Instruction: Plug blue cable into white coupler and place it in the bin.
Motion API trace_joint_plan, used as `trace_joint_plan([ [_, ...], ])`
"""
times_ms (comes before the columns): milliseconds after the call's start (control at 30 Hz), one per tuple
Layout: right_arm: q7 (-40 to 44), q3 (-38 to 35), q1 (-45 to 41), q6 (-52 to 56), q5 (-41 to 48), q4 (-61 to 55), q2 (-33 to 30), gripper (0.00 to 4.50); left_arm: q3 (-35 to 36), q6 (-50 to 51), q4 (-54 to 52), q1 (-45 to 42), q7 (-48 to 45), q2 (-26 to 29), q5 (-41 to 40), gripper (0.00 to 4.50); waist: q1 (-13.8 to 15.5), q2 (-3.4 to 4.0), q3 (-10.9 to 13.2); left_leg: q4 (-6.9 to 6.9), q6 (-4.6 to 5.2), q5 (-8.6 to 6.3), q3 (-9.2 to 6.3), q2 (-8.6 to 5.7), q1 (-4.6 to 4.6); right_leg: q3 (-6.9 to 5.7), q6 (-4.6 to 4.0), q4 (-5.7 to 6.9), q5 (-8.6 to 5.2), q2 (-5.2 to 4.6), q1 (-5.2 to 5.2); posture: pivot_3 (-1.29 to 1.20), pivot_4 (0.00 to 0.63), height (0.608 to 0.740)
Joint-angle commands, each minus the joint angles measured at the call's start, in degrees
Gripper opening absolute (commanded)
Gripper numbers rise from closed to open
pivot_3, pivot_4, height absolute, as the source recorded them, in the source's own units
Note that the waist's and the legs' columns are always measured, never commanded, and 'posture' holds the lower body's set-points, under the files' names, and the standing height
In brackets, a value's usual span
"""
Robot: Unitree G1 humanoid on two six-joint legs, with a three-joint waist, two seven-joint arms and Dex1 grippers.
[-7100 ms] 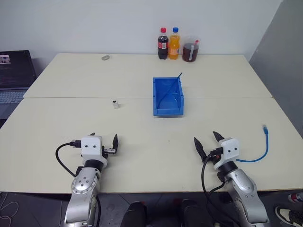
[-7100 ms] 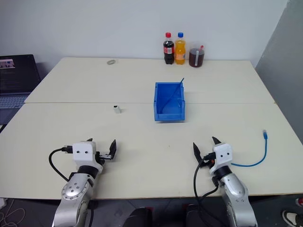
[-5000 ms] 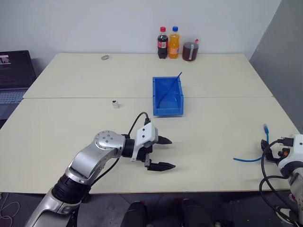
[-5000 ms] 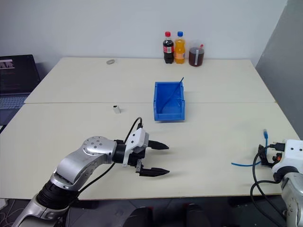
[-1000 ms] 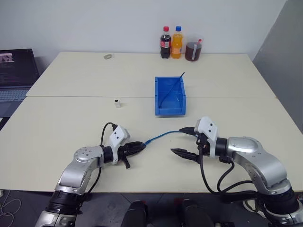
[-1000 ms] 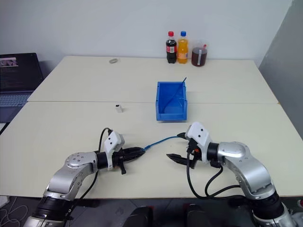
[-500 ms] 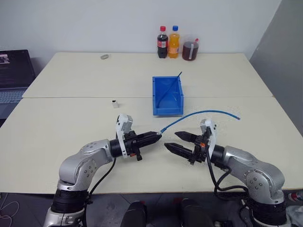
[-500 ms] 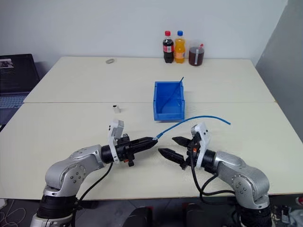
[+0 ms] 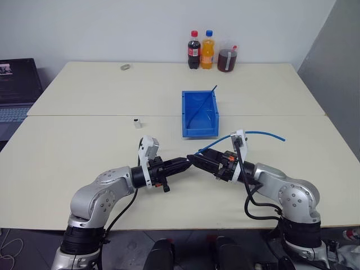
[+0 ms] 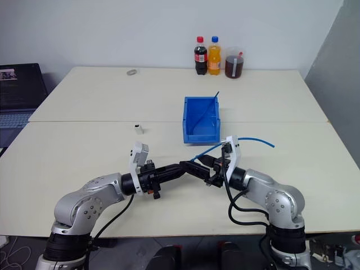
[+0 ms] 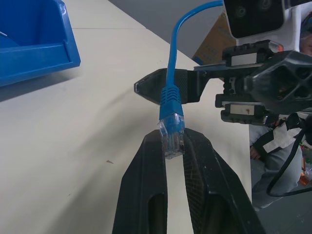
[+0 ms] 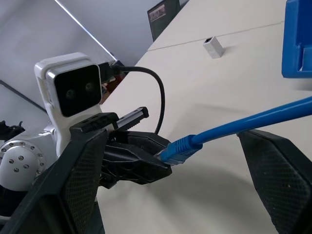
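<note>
- Overhead, I see my left gripper (image 9: pixel 188 161) clamped on the blue cable (image 9: pixel 256 134), tip to tip with my right gripper (image 9: pixel 198 160); the white coupler (image 9: pixel 136 121) sits well apart, left of the bin (image 9: pixel 198 114).
- Left wrist: fingers (image 11: pixel 146 170) pinch the plug.
- Right wrist: fingers (image 12: pixel 80 175) spread wide around the cable.

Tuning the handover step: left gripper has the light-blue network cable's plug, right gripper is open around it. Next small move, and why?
Probably close the right gripper on the light-blue network cable just behind its plug: its open fingers straddle the cable, while the shut left gripper pinches only the plug. That frees the left gripper for the small white plastic coupler.
</note>
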Motion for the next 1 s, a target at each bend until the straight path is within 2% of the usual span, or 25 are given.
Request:
trace_joint_plan([
  [33,0.9,0.8,-1.7,-0.3,2.3,-0.1,0.3,4.11,0.1,-1.3,-2.7,0.0,-0.1,0.5,-0.6,0.20,0.0,0.00,0.0,0.00,0.00,0.00,0.00,0.00,0.00,0.00,0.00,0.00,0.00,0.00,-0.01,0.00,0.150,0.740],
  [100,0.8,0.9,-2.0,-0.5,2.7,0.5,0.5,3.84,0.2,-1.2,-2.7,0.1,-0.1,0.5,-0.8,0.20,0.0,0.00,0.0,0.00,0.00,0.00,0.01,0.00,-0.01,0.00,0.00,0.00,0.00,0.00,-0.01,0.00,0.150,0.740],
  [133,0.7,0.7,-2.1,-0.6,3.0,0.7,0.7,3.45,0.2,-1.2,-2.6,0.2,-0.1,0.5,-0.9,0.20,0.0,0.00,0.0,0.00,0.00,0.00,0.00,0.00,-0.01,0.00,0.00,0.00,0.00,0.00,-0.01,0.00,0.150,0.740],
  [300,0.8,-0.2,-2.5,0.3,6.0,0.6,0.9,2.34,0.4,-1.3,-2.5,0.7,-0.5,1.1,-0.8,0.20,0.0,0.00,0.0,0.00,0.00,0.00,0.01,0.00,-0.01,0.00,0.00,0.00,0.00,0.00,-0.02,0.00,0.150,0.740],
  [400,1.0,-0.1,-2.4,1.2,7.4,0.3,0.5,1.39,0.5,-1.6,-2.1,0.8,-0.5,1.3,-0.5,0.19,0.0,0.00,0.0,-0.01,0.00,0.00,0.01,0.00,-0.02,0.01,0.00,-0.01,0.00,0.00,-0.02,0.00,0.150,0.740],
  [567,1.4,0.8,-1.9,2.3,8.4,-0.6,-0.6,0.14,0.5,-2.0,-1.9,0.8,-0.4,1.4,-0.4,0.18,0.0,0.00,0.0,-0.01,0.00,0.00,0.01,0.00,-0.02,0.01,0.00,-0.01,0.00,0.00,-0.03,0.00,0.150,0.740],
  [933,2.7,3.2,-1.9,0.2,6.8,-1.1,-2.6,0.07,-1.0,-5.8,-1.1,1.1,-0.3,1.7,3.4,0.17,0.0,0.00,0.0,-0.02,0.00,0.00,0.02,0.00,-0.03,0.01,0.01,-0.01,0.00,0.01,-0.04,0.00,0.150,0.740],
  [967,2.7,3.4,-1.9,-0.3,6.4,-1.1,-2.7,0.07,-1.3,-6.6,-1.0,1.3,-0.4,2.2,4.3,0.88,0.0,0.00,0.0,-0.02,0.00,0.00,0.02,0.00,-0.03,0.01,0.01,-0.01,0.00,0.01,-0.04,0.00,0.150,0.740],
  [1000,2.8,3.6,-1.8,-0.8,6.0,-1.2,-2.9,0.07,-1.5,-7.6,-1.2,1.7,-0.3,2.6,5.4,1.03,-0.1,0.01,0.0,-0.02,0.00,0.00,0.02,0.01,-0.03,0.03,0.01,-0.01,0.00,0.01,-0.06,0.00,0.150,0.740],
])
